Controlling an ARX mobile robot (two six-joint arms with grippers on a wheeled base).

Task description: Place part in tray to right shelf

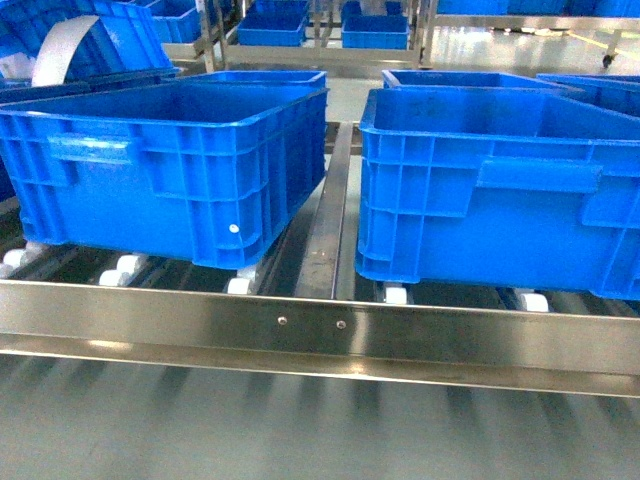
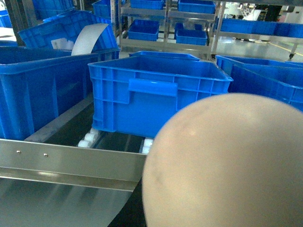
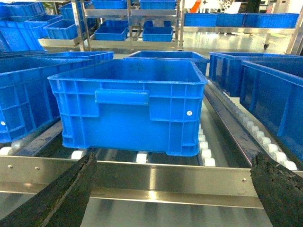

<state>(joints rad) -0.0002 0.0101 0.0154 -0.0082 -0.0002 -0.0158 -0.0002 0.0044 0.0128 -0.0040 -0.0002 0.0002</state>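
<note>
Filling 5 o'clock corner of left wrist view: smooth matte cream dome (image 2: 222,161), probably part; axis, heading unreadable. Left claw state: cannot tell. Right claw (image 3: 173,189) wide, rough black fingers (image 3: 61,198) at 7 and 4 o'clock. Right shelf: brushed steel rail (image 1: 320,325), white rollers (image 3: 203,152), ribbed blue crates (image 1: 170,170). Part probably seen.

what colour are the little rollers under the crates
White; the rollers show best in the right wrist view, beneath the blue crate.

head: faces rack rail (image 1: 320,325) | wrists: low, near | left perhaps blocked
</note>
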